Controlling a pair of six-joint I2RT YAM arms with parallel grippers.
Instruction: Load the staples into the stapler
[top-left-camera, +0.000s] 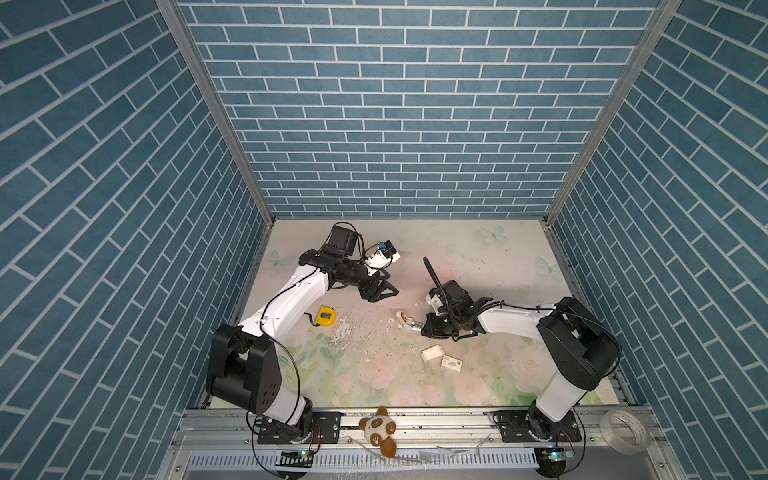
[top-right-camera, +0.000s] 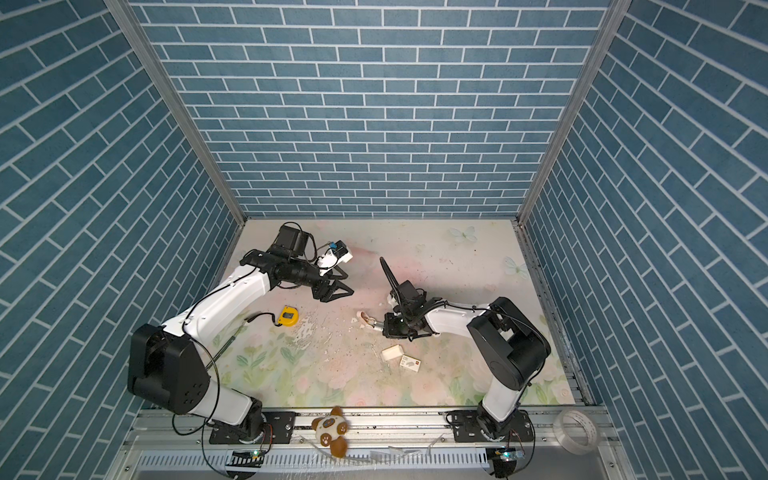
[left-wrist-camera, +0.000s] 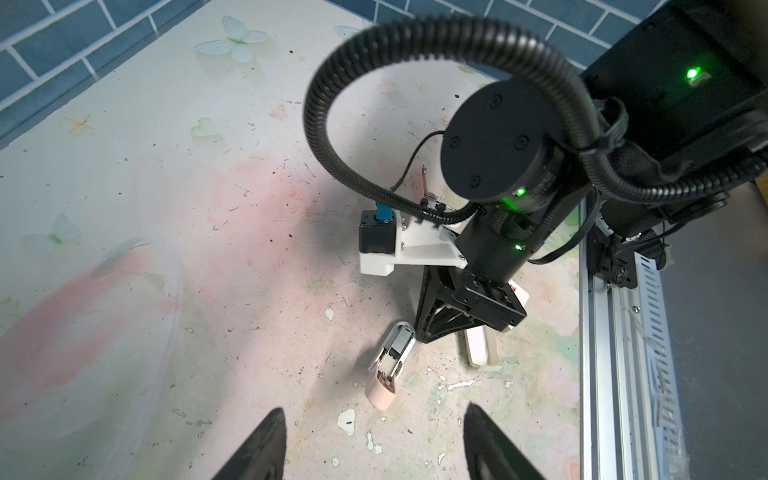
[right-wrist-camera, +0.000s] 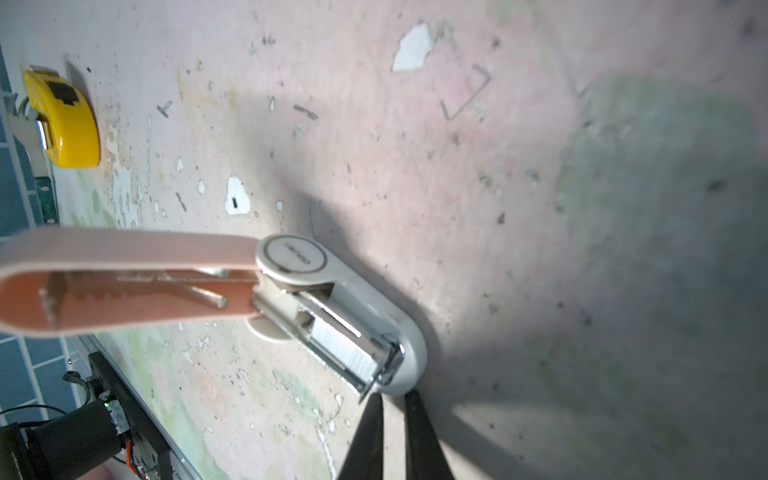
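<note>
Stock as I read it from my console. Item: stapler (right-wrist-camera: 332, 307), pink lid on a white base, lying on the floral table (top-left-camera: 478, 266) near its middle. The lid is swung up and back, so the metal magazine stands bare. Item: staples (right-wrist-camera: 345, 349), one silvery strip lying in that open magazine, toward its front end. Item: tray (top-left-camera: 432, 353), small, white, on the table nearer the front rail (top-left-camera: 415, 417) than the stapler and apart from it. Item: sleeve (top-left-camera: 452, 362), white with dark print, just beside the tray on its right. Item: right gripper (right-wrist-camera: 392, 399), low over the table, its claw clenched down to a thin slit. Its tips sit at the front end of the stapler's base, and I cannot tell whether they pinch that edge or only touch it. Item: left gripper (left-wrist-camera: 374, 449), claw released, its fingers (left-wrist-camera: 270, 449) spread wide with nothing between them. It hangs above the table toward the back left, well apart from the stapler. Item: tape measure (top-left-camera: 325, 316), yellow, on the table to the left of the stapler, near the left arm and touching nothing I can make out. Item: plush toy (top-left-camera: 380, 430), brown and white, lying on the front rail between the two arm bases. Item: roll of clear tape (top-left-camera: 625, 432), at the right end of that rail.
</note>
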